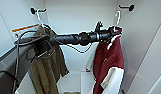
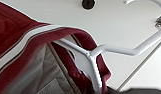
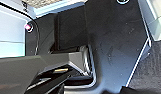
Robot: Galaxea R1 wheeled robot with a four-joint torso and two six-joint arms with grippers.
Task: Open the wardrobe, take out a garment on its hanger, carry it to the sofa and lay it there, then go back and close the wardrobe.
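Two jackets hanging inside open white wardrobe (image 1: 71, 15); you're holding with left gripper (image 1: 115, 30) the thin white hanger (image 2: 96, 53) in maroon white-sleeved jacket (image 1: 108, 60), beside right wall. Grip closed; next, lift hook clear.

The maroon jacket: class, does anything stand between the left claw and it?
Nothing visible does. The left arm reaches across the open wardrobe, past the olive-green jacket, and the left claw is already at the collar of the maroon jacket, by its white hanger.
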